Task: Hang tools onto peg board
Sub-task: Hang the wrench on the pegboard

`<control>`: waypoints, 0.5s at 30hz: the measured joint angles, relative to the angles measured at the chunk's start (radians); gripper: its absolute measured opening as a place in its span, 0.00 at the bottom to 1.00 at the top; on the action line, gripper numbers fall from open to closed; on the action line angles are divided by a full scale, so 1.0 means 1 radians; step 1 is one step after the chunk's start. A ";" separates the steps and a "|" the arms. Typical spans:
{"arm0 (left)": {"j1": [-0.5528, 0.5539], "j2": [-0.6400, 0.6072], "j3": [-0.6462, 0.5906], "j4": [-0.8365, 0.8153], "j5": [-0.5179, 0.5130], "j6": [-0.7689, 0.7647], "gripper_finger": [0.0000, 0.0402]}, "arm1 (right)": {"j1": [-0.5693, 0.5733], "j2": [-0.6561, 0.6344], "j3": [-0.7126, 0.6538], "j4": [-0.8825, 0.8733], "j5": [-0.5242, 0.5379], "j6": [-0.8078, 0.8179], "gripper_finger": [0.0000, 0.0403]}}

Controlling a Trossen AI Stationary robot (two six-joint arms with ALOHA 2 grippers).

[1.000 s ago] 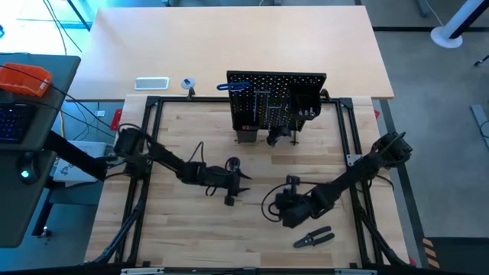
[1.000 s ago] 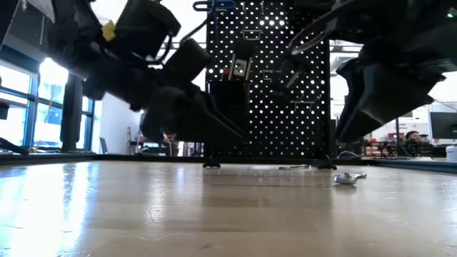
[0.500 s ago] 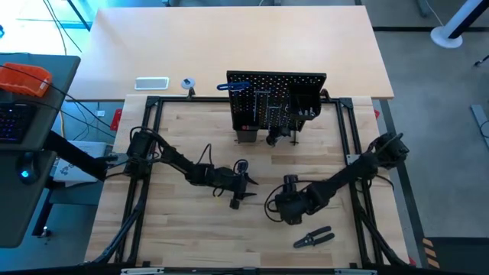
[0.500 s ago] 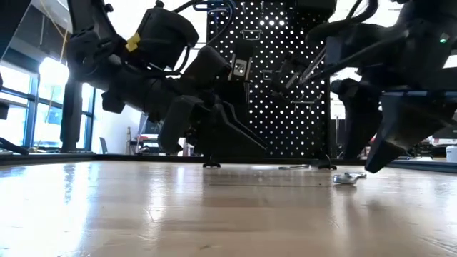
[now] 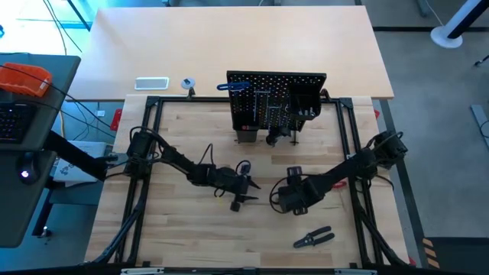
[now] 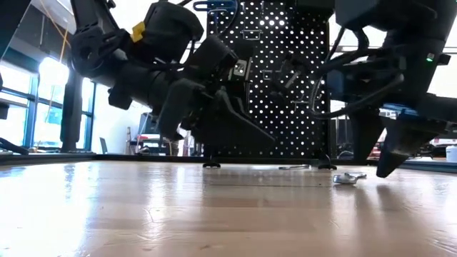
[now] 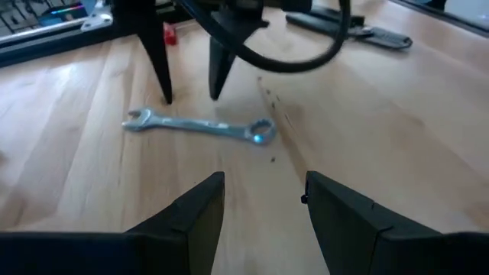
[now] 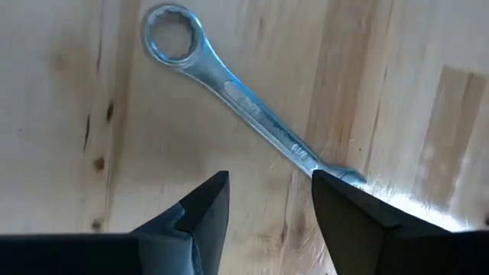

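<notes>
A wrench (image 8: 252, 107) is lying flat between the left gripper (image 5: 243, 191) and right gripper (image 5: 280, 200), both hovering with fingers wide, holding nothing.

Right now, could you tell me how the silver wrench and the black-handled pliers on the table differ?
The silver wrench is one bare metal bar with a ring end, while the black-handled pliers are dark with two spread handles. The wrench lies directly under the open right gripper, with the left gripper facing it; the pliers lie apart, with no gripper over them. Both lie flat on the wooden table, unhung.
</notes>
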 joint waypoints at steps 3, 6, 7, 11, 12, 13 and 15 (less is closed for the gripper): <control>0.001 0.000 0.013 0.000 0.001 0.000 0.44 | -0.012 0.000 0.000 0.044 0.000 -0.057 0.43; -0.002 0.000 0.014 -0.005 0.001 -0.001 0.44 | -0.038 0.000 0.000 0.079 0.000 -0.109 0.40; -0.004 0.000 0.014 -0.016 0.001 -0.001 0.44 | -0.047 0.000 0.000 0.083 -0.004 -0.124 0.39; -0.014 0.000 0.014 -0.091 0.001 0.000 0.44 | -0.101 0.000 0.000 0.085 -0.071 -0.187 0.36; -0.015 0.000 0.014 -0.109 0.001 -0.001 0.44 | -0.115 0.000 0.000 0.088 -0.093 -0.199 0.35; -0.017 0.000 0.014 -0.125 0.001 -0.001 0.44 | -0.130 0.000 0.000 0.095 -0.118 -0.211 0.35; -0.019 0.000 0.014 -0.151 0.001 -0.002 0.44 | -0.153 0.000 0.000 0.110 -0.160 -0.226 0.34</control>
